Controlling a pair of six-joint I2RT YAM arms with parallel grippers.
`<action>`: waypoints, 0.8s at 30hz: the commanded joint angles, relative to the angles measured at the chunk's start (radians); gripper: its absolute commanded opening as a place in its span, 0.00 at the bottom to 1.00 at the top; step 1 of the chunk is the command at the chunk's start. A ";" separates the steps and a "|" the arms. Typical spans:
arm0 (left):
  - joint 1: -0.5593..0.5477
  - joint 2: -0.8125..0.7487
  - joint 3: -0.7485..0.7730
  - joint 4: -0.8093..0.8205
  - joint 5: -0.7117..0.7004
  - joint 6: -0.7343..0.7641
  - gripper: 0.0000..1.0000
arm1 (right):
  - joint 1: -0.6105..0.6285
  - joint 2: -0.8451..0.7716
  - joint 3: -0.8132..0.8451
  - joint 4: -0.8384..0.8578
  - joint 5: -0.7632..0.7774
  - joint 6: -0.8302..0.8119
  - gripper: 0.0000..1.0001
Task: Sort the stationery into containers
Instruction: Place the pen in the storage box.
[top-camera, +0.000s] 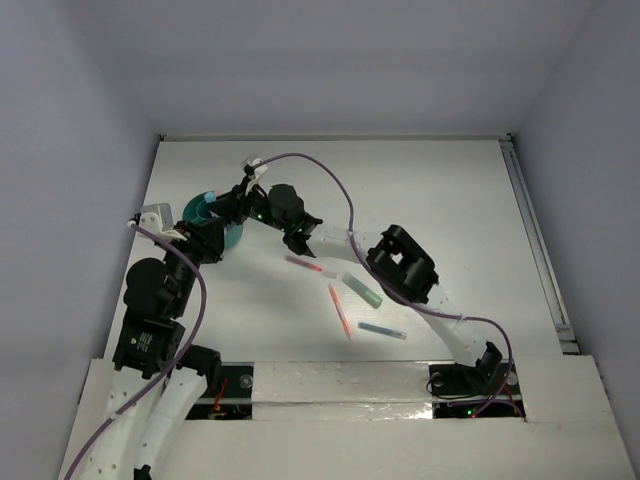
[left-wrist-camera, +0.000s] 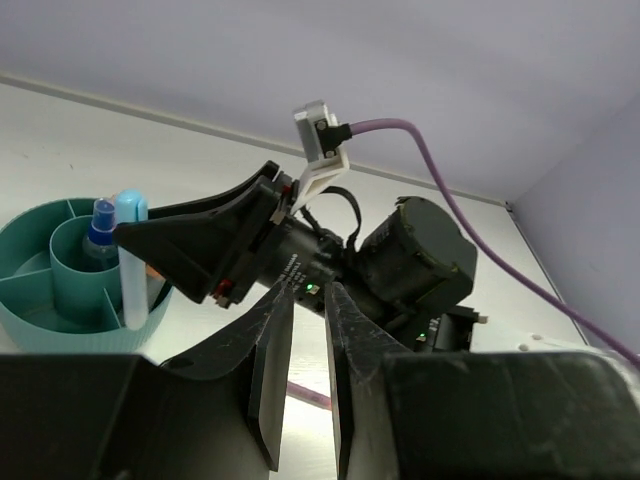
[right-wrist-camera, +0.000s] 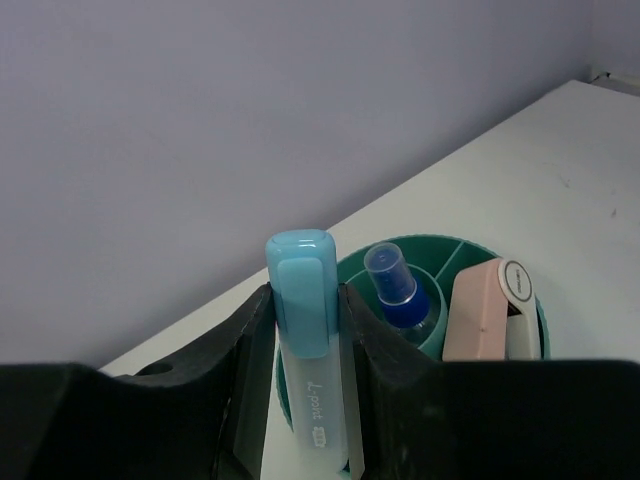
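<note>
The round teal pot (top-camera: 195, 208) stands at the back left. My right gripper (right-wrist-camera: 305, 300) is shut on a white highlighter with a light blue cap (right-wrist-camera: 310, 370) and holds it upright at the pot's rim (right-wrist-camera: 460, 245), its lower end not yet in a compartment. The highlighter also shows in the left wrist view (left-wrist-camera: 132, 260). My left gripper (left-wrist-camera: 308, 295) is empty, its jaws a narrow gap apart, at the front left edge of the pot (left-wrist-camera: 40, 320). On the table lie a pink pen (top-camera: 305, 265), an orange pen (top-camera: 340, 310), a teal marker (top-camera: 362, 290) and a blue pen (top-camera: 382, 330).
In the pot a blue-capped spray bottle (right-wrist-camera: 395, 290) stands in the centre cup and a pink block-shaped item (right-wrist-camera: 480, 310) in an outer compartment. The right arm (top-camera: 400, 260) stretches across the table above the loose pens. Pale lavender walls enclose the table.
</note>
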 joint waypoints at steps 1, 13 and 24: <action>-0.006 0.006 0.019 0.039 -0.009 0.002 0.16 | -0.001 0.031 0.093 0.113 0.028 0.028 0.16; -0.006 0.010 0.016 0.040 -0.005 0.002 0.16 | -0.001 0.080 0.096 0.144 0.133 0.004 0.25; -0.006 0.012 0.012 0.048 0.003 0.000 0.16 | -0.001 -0.105 -0.087 0.173 0.122 -0.071 0.72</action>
